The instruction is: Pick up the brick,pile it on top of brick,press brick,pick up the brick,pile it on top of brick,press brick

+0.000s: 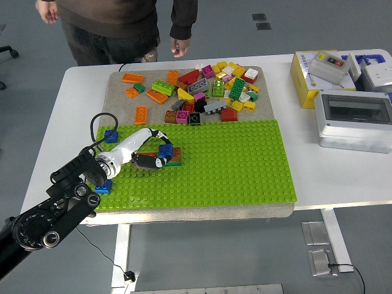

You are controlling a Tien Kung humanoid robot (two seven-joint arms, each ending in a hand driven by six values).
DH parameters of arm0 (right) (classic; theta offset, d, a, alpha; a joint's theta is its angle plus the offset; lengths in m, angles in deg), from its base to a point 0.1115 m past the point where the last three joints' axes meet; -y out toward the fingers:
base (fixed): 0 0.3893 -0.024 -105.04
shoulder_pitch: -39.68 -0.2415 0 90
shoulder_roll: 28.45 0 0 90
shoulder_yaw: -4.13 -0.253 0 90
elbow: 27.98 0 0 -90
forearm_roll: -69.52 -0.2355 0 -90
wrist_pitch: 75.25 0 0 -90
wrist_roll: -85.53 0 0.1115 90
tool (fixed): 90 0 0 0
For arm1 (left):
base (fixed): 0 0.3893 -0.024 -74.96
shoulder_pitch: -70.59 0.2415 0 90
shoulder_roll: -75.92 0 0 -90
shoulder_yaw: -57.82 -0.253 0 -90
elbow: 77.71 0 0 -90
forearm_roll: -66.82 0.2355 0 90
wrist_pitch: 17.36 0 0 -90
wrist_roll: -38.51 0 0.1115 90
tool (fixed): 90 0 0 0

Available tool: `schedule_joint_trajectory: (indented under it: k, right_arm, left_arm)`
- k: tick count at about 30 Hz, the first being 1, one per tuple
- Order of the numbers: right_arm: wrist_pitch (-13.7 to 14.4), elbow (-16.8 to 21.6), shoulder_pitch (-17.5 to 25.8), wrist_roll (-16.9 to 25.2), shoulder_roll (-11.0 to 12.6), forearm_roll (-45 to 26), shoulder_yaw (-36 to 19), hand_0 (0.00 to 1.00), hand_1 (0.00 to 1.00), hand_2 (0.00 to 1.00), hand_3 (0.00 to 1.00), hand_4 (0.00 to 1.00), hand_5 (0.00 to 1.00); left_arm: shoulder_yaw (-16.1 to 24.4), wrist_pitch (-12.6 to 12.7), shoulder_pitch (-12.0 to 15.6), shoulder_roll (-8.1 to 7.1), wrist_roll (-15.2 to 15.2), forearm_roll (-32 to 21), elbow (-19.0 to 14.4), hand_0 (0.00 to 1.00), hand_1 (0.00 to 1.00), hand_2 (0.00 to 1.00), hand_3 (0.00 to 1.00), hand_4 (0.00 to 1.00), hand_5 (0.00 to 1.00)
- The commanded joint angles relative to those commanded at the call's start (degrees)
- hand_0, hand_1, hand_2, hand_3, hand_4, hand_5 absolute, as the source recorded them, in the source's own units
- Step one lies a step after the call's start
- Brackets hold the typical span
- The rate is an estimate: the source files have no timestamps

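left hand grip unclear | person cut off at top edge
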State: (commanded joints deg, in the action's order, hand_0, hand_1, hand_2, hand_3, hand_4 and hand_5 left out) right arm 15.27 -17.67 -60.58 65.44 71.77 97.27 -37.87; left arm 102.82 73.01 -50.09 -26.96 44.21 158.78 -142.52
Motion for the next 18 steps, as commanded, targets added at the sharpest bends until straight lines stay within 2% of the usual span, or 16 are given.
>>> schedule_joint_trajectory:
  k: [10,18]
  right_arm:
    - [0.0,0.0,0.0,0.0,0.1,-0.1,0.0,0.731,0.664,0.646,0.843,0.657,0.998]
    - [0.0,0.0,0.1,0.0,0.1,-0.1,0.0,0.731,0.664,0.645,0.843,0.656,0.998]
  left_arm:
    - [1.5,-0.1,0.4,-1.04,0.0,0.3,-0.1,0.998,0.936,0.881,0.571,0.68,0.177]
    - [1.1,-0.2,0.7,-1.62,-0.2,-0.3,0.3,0.998,0.936,0.881,0.571,0.678,0.178]
